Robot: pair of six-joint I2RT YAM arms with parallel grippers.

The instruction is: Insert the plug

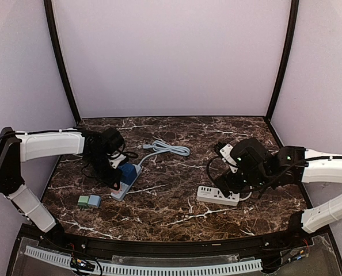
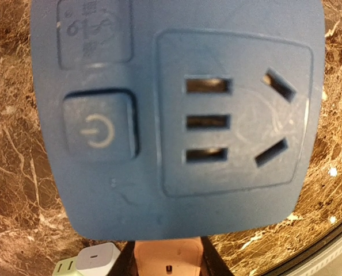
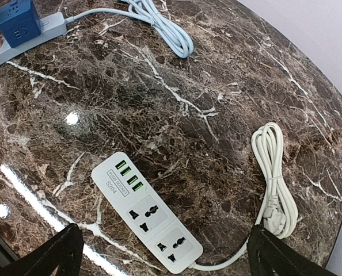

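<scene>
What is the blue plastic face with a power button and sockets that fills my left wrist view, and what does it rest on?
Observer: A blue plastic cube adapter, sitting on a long grey power strip.
Operator: Where does that strip's cable run?
Observer: Its pale blue cable lies coiled behind the strip, toward mid-table.
Operator: And the right arm?
Observer: The right gripper hangs open over a white rectangular power strip.
</scene>
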